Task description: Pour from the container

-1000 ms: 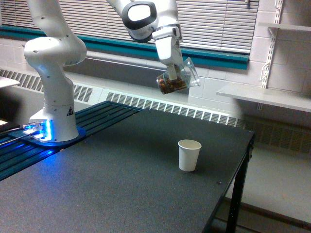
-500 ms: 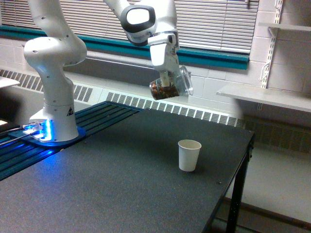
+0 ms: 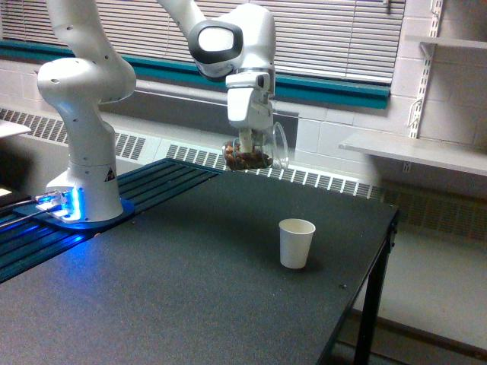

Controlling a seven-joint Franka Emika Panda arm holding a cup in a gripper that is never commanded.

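Gripper (image 3: 247, 141) jaws pinching container (image 3: 255, 153) at wall, held high above table (image 3: 152, 289). Container tipped, mouth toward 3 o'clock, nuts settled low. Paper cup (image 3: 296, 242) sits at 5 o'clock from container, well apart; mouth not yet over it.

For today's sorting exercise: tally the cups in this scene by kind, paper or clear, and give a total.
Paper cup, standing on the table: 1
Clear container with brown nuts, held tilted in the gripper: 1
Total: 2
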